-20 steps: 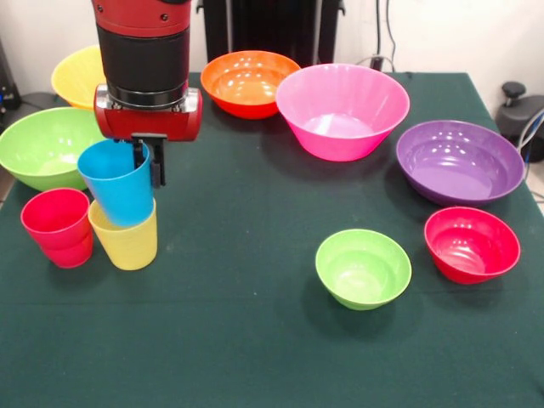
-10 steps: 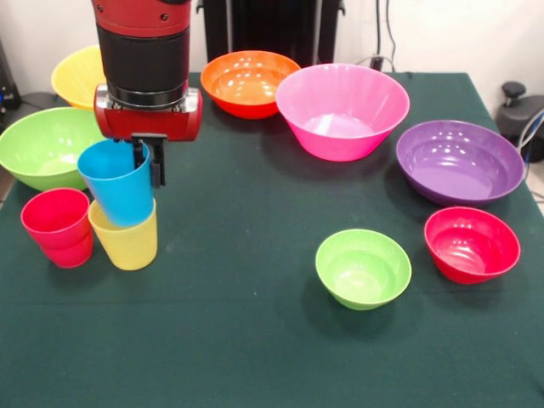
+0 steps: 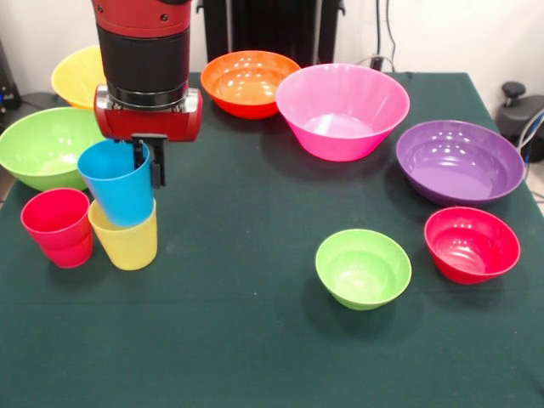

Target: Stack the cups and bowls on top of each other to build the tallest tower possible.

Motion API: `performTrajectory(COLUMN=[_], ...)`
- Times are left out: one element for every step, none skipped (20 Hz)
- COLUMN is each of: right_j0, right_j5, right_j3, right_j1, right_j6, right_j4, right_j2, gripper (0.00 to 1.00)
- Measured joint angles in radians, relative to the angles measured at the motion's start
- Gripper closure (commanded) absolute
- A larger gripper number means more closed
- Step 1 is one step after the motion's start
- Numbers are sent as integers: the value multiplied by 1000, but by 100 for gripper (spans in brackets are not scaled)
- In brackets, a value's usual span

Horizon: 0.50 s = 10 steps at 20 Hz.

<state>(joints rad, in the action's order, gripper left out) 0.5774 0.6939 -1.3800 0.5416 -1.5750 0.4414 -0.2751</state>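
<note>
1. Gripper [image 3: 148,161] pinches the rim of the tapered blue plastic tumbler [image 3: 117,183], one finger inside and one outside.
2. That tumbler sits tilted in the pale yellow plastic tumbler [image 3: 126,240]; the red plastic tumbler [image 3: 58,228] stands at its nine o'clock.
3. The small lime-green plastic bowl [image 3: 363,269], at the table's [image 3: 255,340] four o'clock, is empty.
4. Likely step: cup nesting; next needs a straight settle or lift.

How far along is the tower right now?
Barely started. Done: nothing stacked except where the blue cup sits tilted in the yellow cup. In hand: the tool grips the blue cup's rim. Left: the red cup and all seven bowls lie single on the table, including the small lime-green bowl.
</note>
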Motion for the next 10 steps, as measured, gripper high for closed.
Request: performTrajectory(right_j0=[0, 0, 0, 0, 0, 1, 1, 1, 1, 1], right_j5=[-2, -5, -10, -13, -17, -22, -25, -27, -35, -39], right_j3=[0, 0, 0, 0, 0, 0, 0, 0, 0, 0], right_j1=[0, 0, 0, 0, 0, -1, -1, -1, -2, -2], right_j6=[0, 0, 0, 0, 0, 0, 0, 0, 0, 0], right_j4=[3, 9, 20, 28, 36, 43, 48, 50, 59, 63], right_j2=[0, 0, 0, 0, 0, 0, 0, 0, 0, 0], gripper=[100, 100, 100, 100, 100, 100, 100, 100, 100, 100])
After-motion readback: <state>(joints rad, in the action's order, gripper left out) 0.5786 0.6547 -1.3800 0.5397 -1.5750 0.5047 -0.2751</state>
